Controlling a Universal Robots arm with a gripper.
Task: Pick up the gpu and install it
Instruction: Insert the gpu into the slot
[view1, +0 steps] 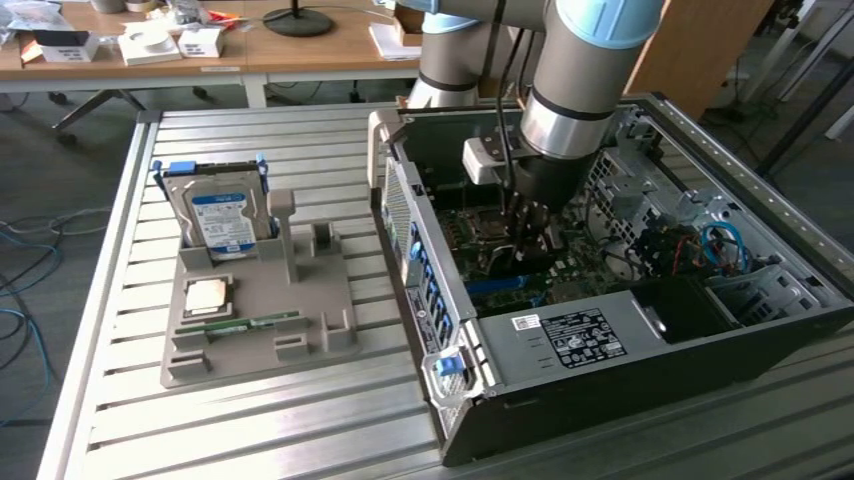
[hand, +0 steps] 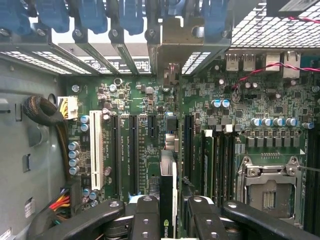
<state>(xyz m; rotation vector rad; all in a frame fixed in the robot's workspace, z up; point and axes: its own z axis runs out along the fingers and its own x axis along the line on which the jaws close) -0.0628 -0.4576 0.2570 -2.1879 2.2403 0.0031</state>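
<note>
Pincer (hand: 168, 216): clenched on the gpu, with one black finger pressed on each face of the card.
Gpu (hand: 168, 192): held on edge inside the computer case (view1: 447, 335), over the green motherboard (hand: 140, 100). It lies in line with the long black expansion slots (hand: 134, 152). Whether its lower edge is seated in a slot cannot be told.
Arm (view1: 581, 90): reaches down into the open case, with the pincer (view1: 527, 228) low over the board.
White slot (hand: 98, 150): beside the black slots, apart from the card.
Processor socket (hand: 267, 192): on the board's other side, lever frame shut.
Grey fixture (view1: 320, 330): on the slatted tabletop (view1: 267, 430) at the exterior view's left of the case.
Hard drive (view1: 220, 215): upright in the fixture's far end.
Memory stick (view1: 240, 325): flat in the fixture, near its front.
</note>
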